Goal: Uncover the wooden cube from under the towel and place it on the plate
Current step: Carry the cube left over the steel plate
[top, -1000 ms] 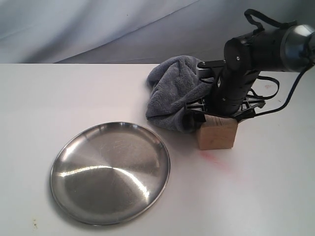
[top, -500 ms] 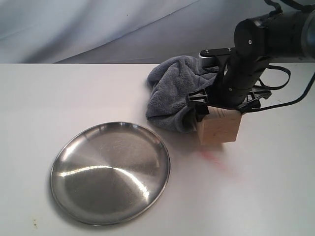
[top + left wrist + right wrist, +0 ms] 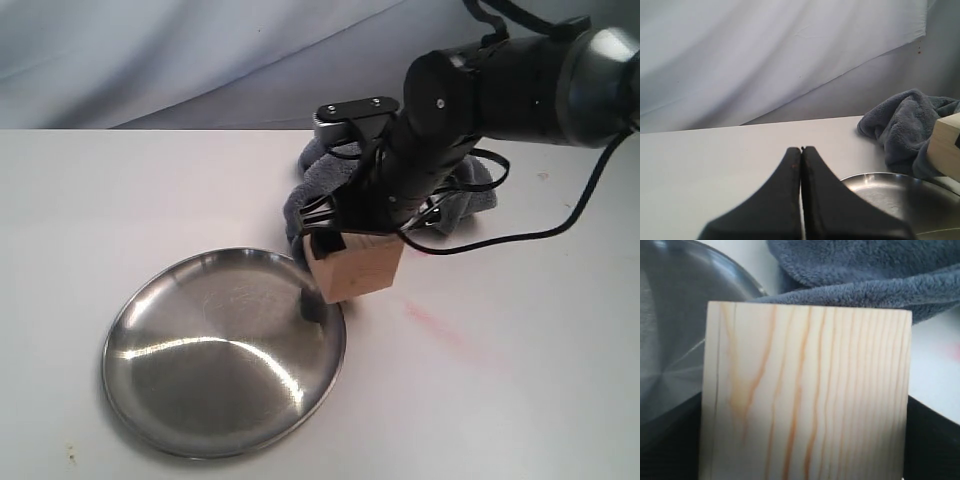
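Note:
My right gripper (image 3: 352, 243) is shut on the pale wooden cube (image 3: 356, 272) and holds it in the air just over the right rim of the steel plate (image 3: 200, 350). The cube (image 3: 805, 395) fills the right wrist view, with the plate's rim (image 3: 735, 270) and the towel (image 3: 865, 275) behind it. The dark grey-blue towel (image 3: 320, 178) lies bunched behind the arm, largely hidden by it. My left gripper (image 3: 801, 150) is shut and empty, off the exterior view; its camera sees the towel (image 3: 905, 125), the cube's edge (image 3: 946, 145) and the plate (image 3: 890, 200).
A faint pink smear (image 3: 432, 322) marks the white table (image 3: 120, 200) right of the plate. A pale cloth backdrop (image 3: 200, 60) hangs behind the table's far edge. The right arm's cable (image 3: 560, 225) loops over the table at the right.
The right gripper has lifted the cube off the table and carried it left, from beside the towel to the plate's right rim. The arm now covers more of the towel.

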{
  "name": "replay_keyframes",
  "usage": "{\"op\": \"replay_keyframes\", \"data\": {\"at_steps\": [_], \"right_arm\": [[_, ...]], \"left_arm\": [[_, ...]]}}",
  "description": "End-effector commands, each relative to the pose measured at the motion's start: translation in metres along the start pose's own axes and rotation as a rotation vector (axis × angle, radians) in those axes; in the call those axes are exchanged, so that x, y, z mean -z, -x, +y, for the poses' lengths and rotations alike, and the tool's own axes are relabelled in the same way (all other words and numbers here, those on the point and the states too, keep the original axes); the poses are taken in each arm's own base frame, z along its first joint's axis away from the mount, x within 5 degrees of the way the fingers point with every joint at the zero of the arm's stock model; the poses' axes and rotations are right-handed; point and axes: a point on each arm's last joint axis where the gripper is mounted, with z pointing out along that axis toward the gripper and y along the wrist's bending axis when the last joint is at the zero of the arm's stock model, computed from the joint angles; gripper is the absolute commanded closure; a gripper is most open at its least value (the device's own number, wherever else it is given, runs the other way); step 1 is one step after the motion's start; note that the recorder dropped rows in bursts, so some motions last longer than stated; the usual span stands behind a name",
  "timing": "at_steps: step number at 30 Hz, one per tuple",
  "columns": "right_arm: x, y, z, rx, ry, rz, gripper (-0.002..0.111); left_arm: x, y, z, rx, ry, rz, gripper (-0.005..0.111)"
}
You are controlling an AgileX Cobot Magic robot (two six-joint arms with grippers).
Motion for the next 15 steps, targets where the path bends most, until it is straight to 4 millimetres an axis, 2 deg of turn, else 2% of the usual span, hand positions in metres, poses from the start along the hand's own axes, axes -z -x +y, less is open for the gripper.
{"op": "replay_keyframes", "data": {"at_steps": [1,15], "right_arm": [[0.008,0.004,0.025,0.056,0.044,-0.083,0.079],[0.009,-0.011,0.081,0.221,0.109,-0.097,0.080]], "left_arm": [[0.000,-0.001,0.000,0.004,-0.007,0.001,0.107],[0.000,-0.001,0.000,0.004,-0.007,0.001,0.107]]}}
